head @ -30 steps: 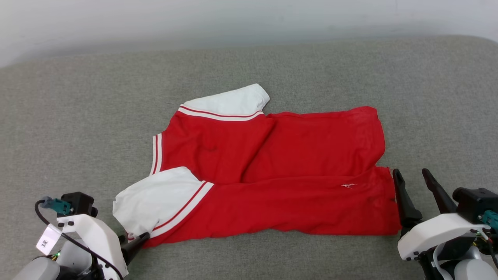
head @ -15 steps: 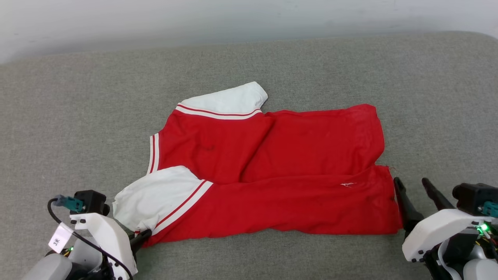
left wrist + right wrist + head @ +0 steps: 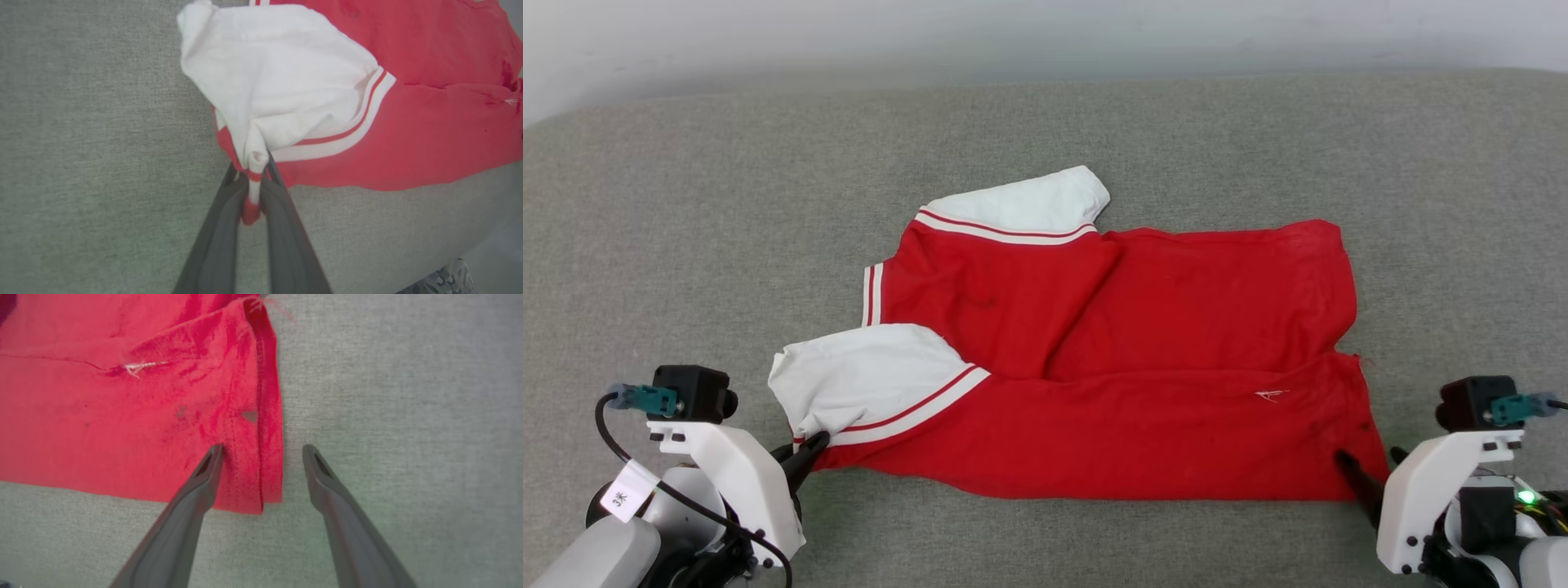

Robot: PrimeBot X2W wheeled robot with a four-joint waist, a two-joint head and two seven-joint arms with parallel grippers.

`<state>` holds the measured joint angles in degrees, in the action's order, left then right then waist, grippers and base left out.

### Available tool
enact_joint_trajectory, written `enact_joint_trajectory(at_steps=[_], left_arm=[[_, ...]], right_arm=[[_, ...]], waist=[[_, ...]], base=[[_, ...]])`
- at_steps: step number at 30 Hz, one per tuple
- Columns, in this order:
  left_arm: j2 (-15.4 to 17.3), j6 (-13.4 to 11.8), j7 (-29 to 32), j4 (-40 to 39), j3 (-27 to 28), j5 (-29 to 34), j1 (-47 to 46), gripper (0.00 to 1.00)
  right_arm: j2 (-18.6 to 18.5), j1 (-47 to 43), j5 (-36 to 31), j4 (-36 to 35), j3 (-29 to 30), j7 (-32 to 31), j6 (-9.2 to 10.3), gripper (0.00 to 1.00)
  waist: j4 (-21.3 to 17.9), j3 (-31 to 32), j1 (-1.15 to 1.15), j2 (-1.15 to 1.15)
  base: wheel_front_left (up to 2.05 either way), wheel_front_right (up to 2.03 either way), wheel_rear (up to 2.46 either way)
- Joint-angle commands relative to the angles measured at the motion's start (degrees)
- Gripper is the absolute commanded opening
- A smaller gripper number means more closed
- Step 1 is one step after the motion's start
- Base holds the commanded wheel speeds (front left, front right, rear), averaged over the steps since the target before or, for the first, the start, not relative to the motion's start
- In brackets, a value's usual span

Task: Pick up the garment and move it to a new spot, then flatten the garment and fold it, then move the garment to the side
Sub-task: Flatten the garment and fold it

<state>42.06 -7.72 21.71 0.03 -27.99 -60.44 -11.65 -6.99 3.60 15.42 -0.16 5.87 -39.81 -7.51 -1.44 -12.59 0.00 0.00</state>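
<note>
The garment [image 3: 1143, 343], a red jersey with white sleeves and striped trim, lies spread on the grey surface, plain red side up. My left gripper [image 3: 809, 451] is shut on the striped cuff of the near white sleeve [image 3: 278, 77], pinching a bunched bit of fabric between its dark fingers [image 3: 216, 228]. My right gripper [image 3: 261, 451] is open over the jersey's near right hem corner [image 3: 265, 469]. One of its fingers rests over the red cloth, and the other stands over bare surface just beside the hem. In the head view the right gripper [image 3: 1372, 474] sits at that corner.
The grey fabric surface [image 3: 686, 245] stretches wide around the jersey, ending at a pale wall [image 3: 1045, 33] at the back. A shoe [image 3: 445, 279] shows at the lower right corner of the left wrist view.
My left gripper has shut on the near sleeve cuff and pulled it into a bunch. My right gripper has come in over the hem corner. The camera has shifted slightly.
</note>
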Motion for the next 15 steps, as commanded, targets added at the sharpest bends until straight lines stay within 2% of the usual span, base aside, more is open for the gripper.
enact_joint_trajectory(at_steps=[1,6,7,8,9,10,15], left_arm=[[0.1,-0.2,-0.4,-0.7,0.1,0.2,0.4,0.0],[-0.8,-0.1,-0.9,-1.4,-0.4,0.4,0.5,0.0],[-0.8,-0.2,-1.0,-1.5,-0.4,0.4,0.5,0.0],[-1.0,-0.3,-1.1,-1.5,-0.4,0.4,0.6,0.0],[-1.1,-0.3,-1.3,-1.6,-0.5,0.4,0.7,0.0],[-1.2,-0.3,-1.3,-1.6,-0.5,0.4,0.7,0.0],[-1.2,0.0,-2.5,-1.6,-0.2,0.6,1.4,0.0]], right_arm=[[0.3,1.2,0.3,1.1,-0.5,-1.3,0.05,1.0],[1.3,1.6,2.0,6.3,-2.9,-5.8,0.03,1.0],[1.6,1.6,2.2,7.1,-3.4,-6.6,0.02,0.93],[1.9,1.6,2.5,7.7,-3.7,-7.1,-0.03,0.44],[2.1,1.8,2.7,8.2,-3.8,-7.3,-0.05,0.18],[2.3,2.0,2.9,8.5,-3.9,-7.6,-0.05,0.0],[1.1,3.0,3.3,7.0,-2.5,-6.9,0.04,0.0]], waist=[[0.5,-0.6,0.0,0.0],[1.2,-1.5,0.0,0.0],[1.3,-1.6,0.0,0.0],[1.4,-1.6,0.0,0.0],[1.5,-1.7,0.0,0.0],[1.5,-1.7,0.0,0.0],[1.6,-0.6,0.0,0.0]], base=[[0.0,0.0,0.0],[0.0,0.0,0.0],[0.0,0.0,0.0],[0.0,0.0,0.0],[0.0,0.0,0.0],[0.0,0.0,0.0],[0.0,0.0,0.0]])
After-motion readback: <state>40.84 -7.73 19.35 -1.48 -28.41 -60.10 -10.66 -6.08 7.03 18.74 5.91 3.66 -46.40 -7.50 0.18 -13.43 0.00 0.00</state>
